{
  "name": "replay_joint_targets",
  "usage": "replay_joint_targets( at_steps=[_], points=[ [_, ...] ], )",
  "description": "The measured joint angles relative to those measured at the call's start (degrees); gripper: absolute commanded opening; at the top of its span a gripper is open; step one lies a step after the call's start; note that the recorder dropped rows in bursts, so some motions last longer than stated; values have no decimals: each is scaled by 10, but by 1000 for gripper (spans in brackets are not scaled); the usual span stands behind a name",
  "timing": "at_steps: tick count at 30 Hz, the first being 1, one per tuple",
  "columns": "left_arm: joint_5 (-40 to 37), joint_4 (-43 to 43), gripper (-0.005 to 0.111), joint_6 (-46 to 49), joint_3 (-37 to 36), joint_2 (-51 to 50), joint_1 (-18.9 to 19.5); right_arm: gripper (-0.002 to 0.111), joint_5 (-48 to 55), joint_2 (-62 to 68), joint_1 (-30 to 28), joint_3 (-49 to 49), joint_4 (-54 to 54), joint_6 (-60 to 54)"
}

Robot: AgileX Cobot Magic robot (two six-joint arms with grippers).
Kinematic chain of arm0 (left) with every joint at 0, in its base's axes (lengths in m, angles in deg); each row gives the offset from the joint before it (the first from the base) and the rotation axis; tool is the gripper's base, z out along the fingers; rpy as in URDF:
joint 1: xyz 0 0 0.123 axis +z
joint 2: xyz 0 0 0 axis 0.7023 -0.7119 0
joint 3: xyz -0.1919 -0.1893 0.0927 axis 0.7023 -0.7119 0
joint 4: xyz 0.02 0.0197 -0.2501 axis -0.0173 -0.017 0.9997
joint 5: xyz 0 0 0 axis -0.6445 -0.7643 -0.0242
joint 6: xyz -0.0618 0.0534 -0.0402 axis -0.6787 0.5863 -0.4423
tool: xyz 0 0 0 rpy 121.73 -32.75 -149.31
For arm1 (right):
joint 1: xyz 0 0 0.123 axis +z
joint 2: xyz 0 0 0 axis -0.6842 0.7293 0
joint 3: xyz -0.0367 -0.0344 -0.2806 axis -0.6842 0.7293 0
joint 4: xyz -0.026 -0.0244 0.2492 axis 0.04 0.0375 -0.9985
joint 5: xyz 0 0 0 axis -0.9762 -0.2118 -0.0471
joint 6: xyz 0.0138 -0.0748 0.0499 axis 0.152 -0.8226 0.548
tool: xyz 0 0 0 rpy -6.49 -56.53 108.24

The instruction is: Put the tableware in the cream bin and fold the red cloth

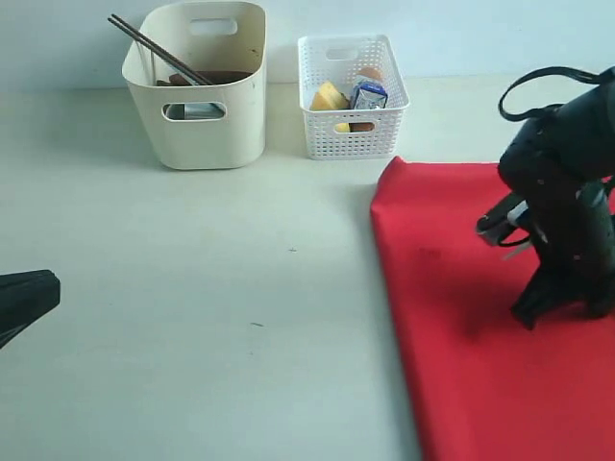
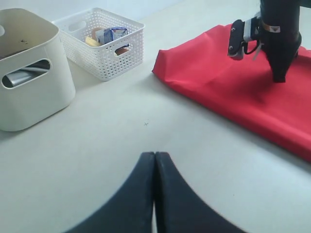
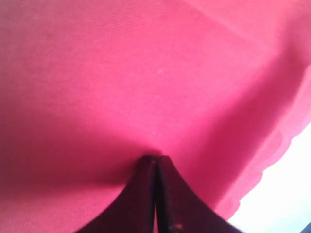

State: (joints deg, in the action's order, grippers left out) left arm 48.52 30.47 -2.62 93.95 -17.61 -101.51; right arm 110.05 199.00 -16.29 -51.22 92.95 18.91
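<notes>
exterior view: chopsticks (image 1: pixel 154 48) poke out of the cream bin (image 1: pixel 207 130) at the back; the red cloth (image 1: pixel 480 336) lies at the right. right gripper (image 3: pixel 155 159) closed, tips on the cloth; left gripper (image 2: pixel 154 155) closed, empty. milk packet (image 2: pixel 112 35) print unreadable.

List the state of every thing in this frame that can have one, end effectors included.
cream bin: upright, chopsticks leaning out, steel cup showing through its cut-out.
white basket: upright, milk packet inside.
red cloth: lying on the table, its edge towards the bins looks doubled over.
left end effector: shut, holding nothing.
right end effector: shut, tips down on the red cloth.
</notes>
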Motion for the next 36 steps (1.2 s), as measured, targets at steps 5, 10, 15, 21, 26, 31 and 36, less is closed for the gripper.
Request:
replay_joint_targets(
  at_steps=[5,10,15,21,26,31,36],
  points=[
    [4,-1,0,0,-10,0,0,0,-4,-36,-22,-19,-23,31],
    [4,-1,0,0,-18,0,0,0,-76,-135,-22,-13,-141,-10],
    [5,-1,0,0,-18,0,0,0,-174,-153,-22,37,-207,-61],
    [5,-1,0,0,-18,0,0,0,-224,-87,-22,68,-208,-69],
    [5,-1,0,0,-18,0,0,0,-229,-63,-35,61,-113,-17],
    [6,-1,0,0,-18,0,0,0,-230,-40,-91,48,10,79],
    [15,-1,0,0,-18,0,0,0,-223,-18,-123,12,33,93]
  ],
)
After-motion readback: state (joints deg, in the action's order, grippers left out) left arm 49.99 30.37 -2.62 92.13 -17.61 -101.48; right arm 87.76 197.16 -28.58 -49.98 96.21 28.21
